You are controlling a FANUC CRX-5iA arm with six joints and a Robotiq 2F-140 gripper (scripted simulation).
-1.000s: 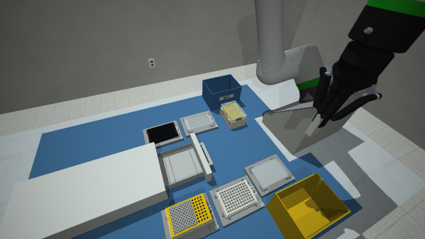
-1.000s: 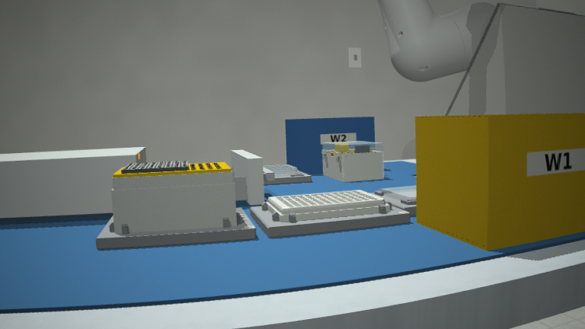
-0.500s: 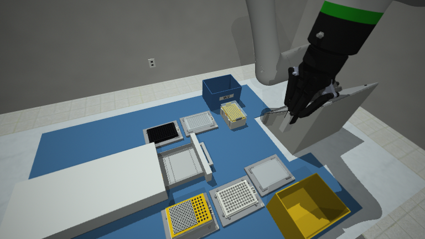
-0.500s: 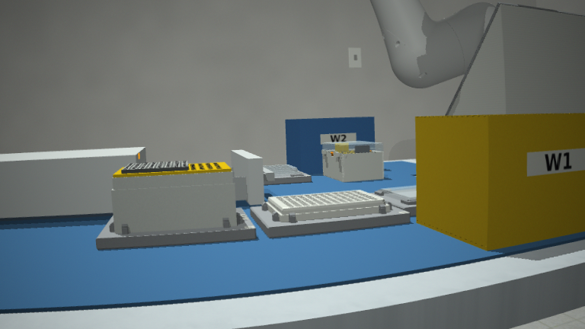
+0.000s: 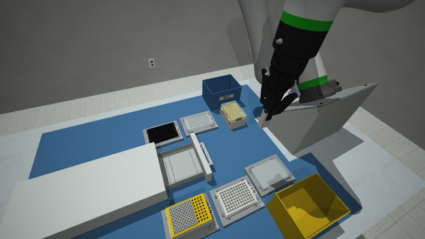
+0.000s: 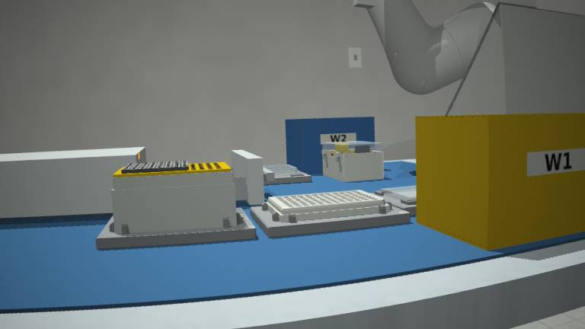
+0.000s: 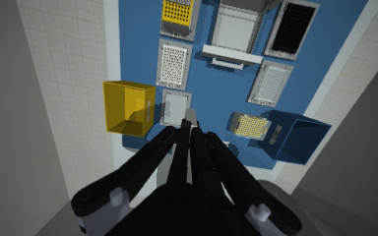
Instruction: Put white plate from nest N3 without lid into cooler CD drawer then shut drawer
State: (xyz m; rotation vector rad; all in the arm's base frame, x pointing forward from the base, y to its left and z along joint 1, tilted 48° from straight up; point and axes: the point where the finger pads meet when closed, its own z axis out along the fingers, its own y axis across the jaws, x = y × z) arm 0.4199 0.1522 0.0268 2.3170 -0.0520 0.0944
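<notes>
The white plate (image 5: 236,198) lies without a lid, wells up, in its grey nest at the front of the blue mat; it also shows in the exterior view (image 6: 326,202) and the wrist view (image 7: 173,63). The cooler's long white housing (image 5: 81,189) lies at the left. Its drawer (image 5: 183,164) stands pulled out and empty, bar handle (image 5: 206,153) toward the arm's base, and the lamp (image 6: 139,153) glows amber. My gripper (image 5: 266,115) is shut with nothing between its pale fingertips. It hangs high above the mat's edge near the arm's pedestal, seen looking down in the wrist view (image 7: 189,123).
A blue bin W2 (image 5: 221,91) and a tip box (image 5: 233,114) stand at the back. A black plate (image 5: 162,132) and a grey plate (image 5: 198,121) lie behind the drawer. A yellow rack (image 5: 188,214), a nest with a flat cover (image 5: 269,173) and yellow bin W1 (image 5: 308,209) are at the front.
</notes>
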